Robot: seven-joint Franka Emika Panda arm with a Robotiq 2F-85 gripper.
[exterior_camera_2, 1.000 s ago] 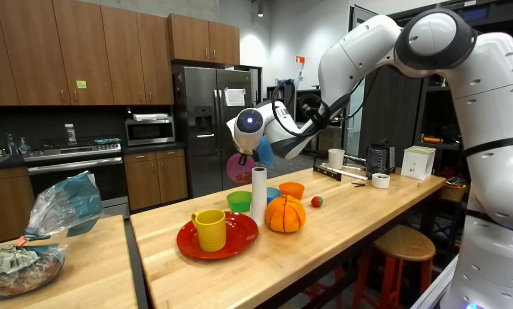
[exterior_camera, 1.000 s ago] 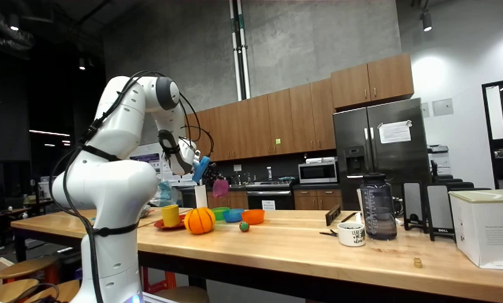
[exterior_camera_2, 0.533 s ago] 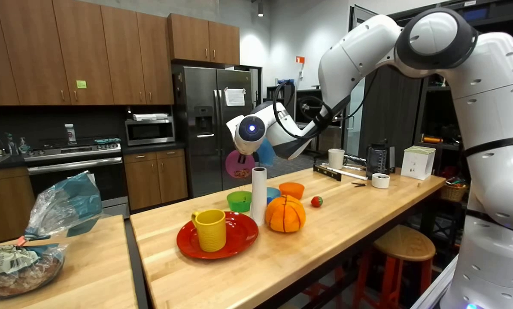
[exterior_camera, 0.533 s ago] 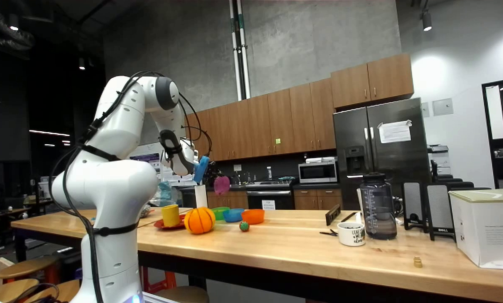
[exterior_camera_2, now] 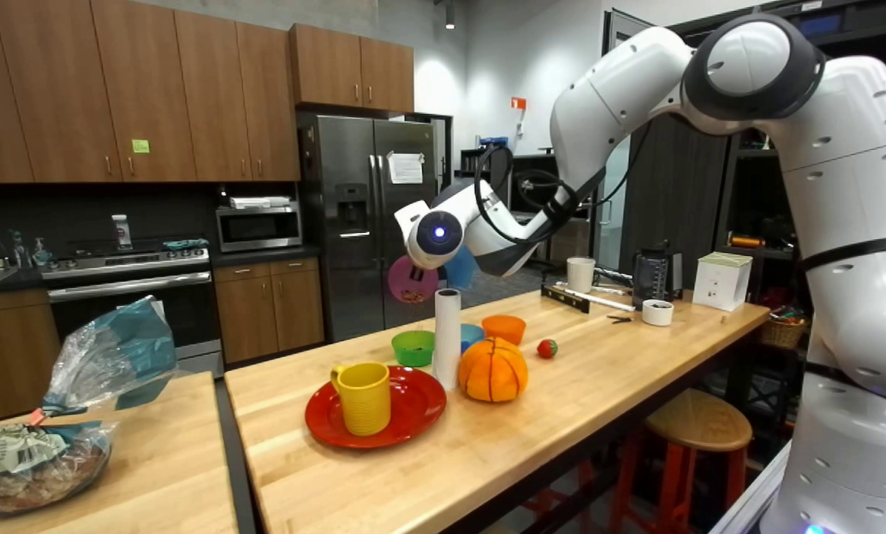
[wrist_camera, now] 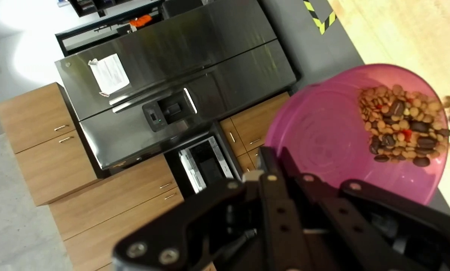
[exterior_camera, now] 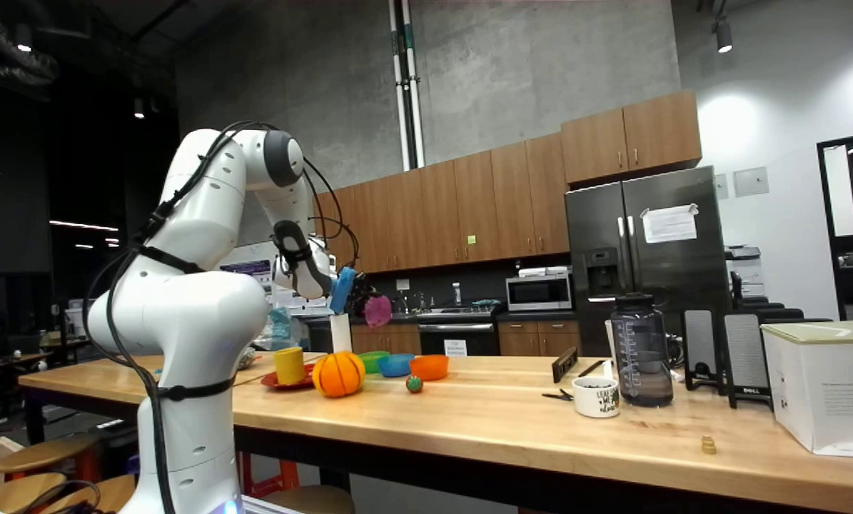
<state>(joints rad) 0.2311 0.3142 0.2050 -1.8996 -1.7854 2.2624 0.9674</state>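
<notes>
1. Wrist view: the gripper (wrist_camera: 278,160) is pinched tight, with the rim of the magenta bowl (wrist_camera: 319,124) between its fingers.
2. Position: in both exterior views the magenta bowl hangs in the air above the green bowl (exterior_camera_2: 412,357), apart from it. In an exterior view the white tube (exterior_camera_2: 447,341) stands upright, nearer and right of the green bowl; the blue bowl (exterior_camera_2: 471,340) and orange bowl (exterior_camera_2: 503,331) sit farther right.
3. Spill hazard: abrupt tilting or sideways travel could scatter pieces across the butcher-block table (exterior_camera_2: 368,489), since the load reaches the lower rim.
4. Grip hazard: the hold covers one short stretch of rim; a slip there could let the bowl swivel or drop.
5. Contact hazard: lowering the gripper without side clearance could topple the white tube.
6. Appearance: the magenta bowl is round, smooth, translucent, apparently plastic, and steeply tilted. Tan pellets (wrist_camera: 381,92), dark-brown beans (wrist_camera: 426,142) and red bits (wrist_camera: 407,134) bank against one wall. Several pieces show beyond the rim; whether airborne or landed cannot be told.
</notes>
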